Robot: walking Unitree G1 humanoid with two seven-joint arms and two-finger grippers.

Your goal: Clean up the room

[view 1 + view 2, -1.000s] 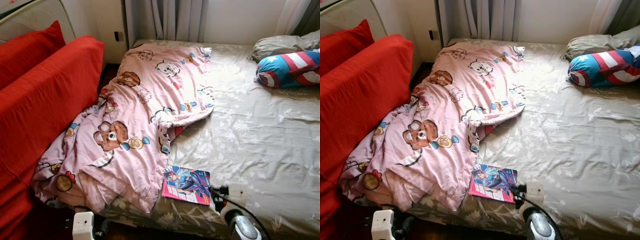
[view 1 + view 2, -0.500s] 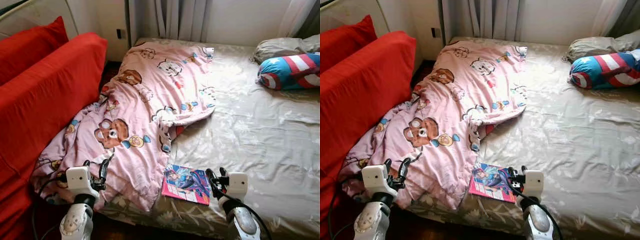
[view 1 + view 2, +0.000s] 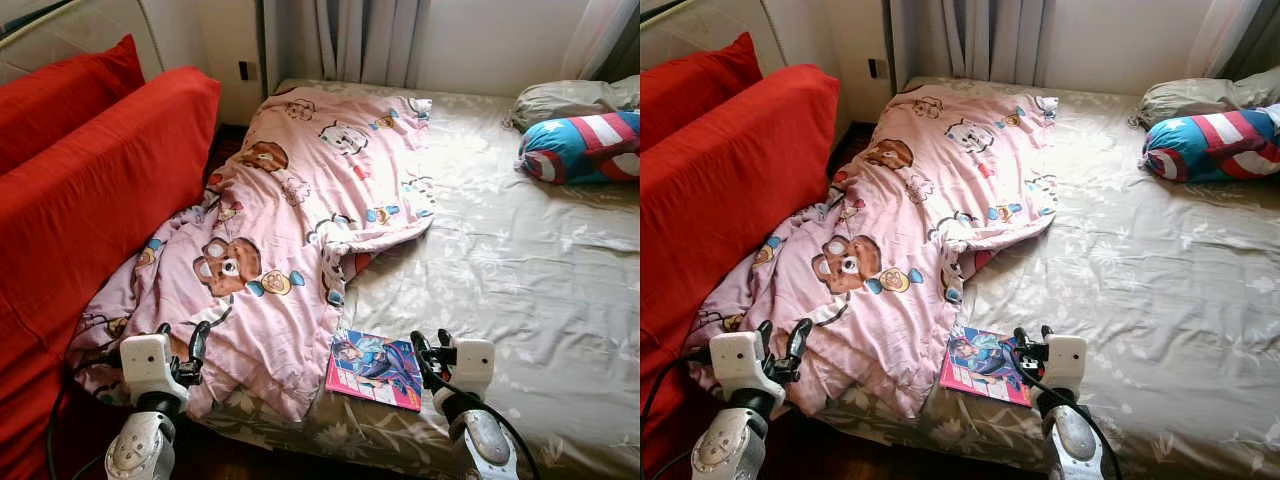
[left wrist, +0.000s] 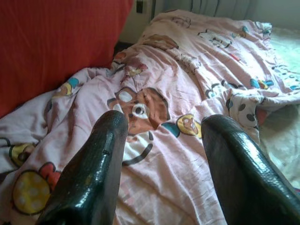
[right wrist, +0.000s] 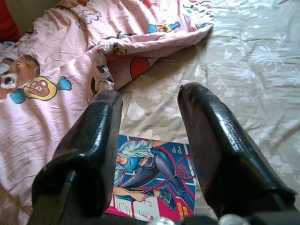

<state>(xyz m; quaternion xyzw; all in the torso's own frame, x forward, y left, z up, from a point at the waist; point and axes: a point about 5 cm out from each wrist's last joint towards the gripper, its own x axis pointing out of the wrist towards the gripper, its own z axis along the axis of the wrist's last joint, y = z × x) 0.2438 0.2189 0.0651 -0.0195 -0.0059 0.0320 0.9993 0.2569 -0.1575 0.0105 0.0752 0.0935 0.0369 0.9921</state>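
Our right claw [image 3: 430, 347] is open, with nothing between its two black fingers [image 5: 91, 140]. It hangs over the front edge of the bed [image 3: 520, 260], just beside the book [image 3: 374, 368]. The book lies flat on the bed, near the front edge, and its cover has a cartoon figure in blue and pink. One side of the book is right by the low corner of the pink blanket [image 3: 290, 220].

Our left claw [image 3: 180, 335] is open too and holds nothing. It hangs just over the low end of the blanket, at the bed's front corner. From the left wrist we see the blanket's bear picture [image 4: 140, 105] past the two fingers [image 4: 96, 164].

The blanket is crumpled. It runs from the front corner of the bed up to the far edge, along the side nearest the red cushions [image 3: 90, 200]. The cushions stand right beside the bed, and the blanket's edge hangs down between them and the bed.

At the far right corner of the bed lies a blue, red and white pillow with a star [image 3: 585, 145]. A grey pillow [image 3: 565, 95] sits just behind it. Grey curtains [image 3: 365, 40] hang past the far edge of the bed.
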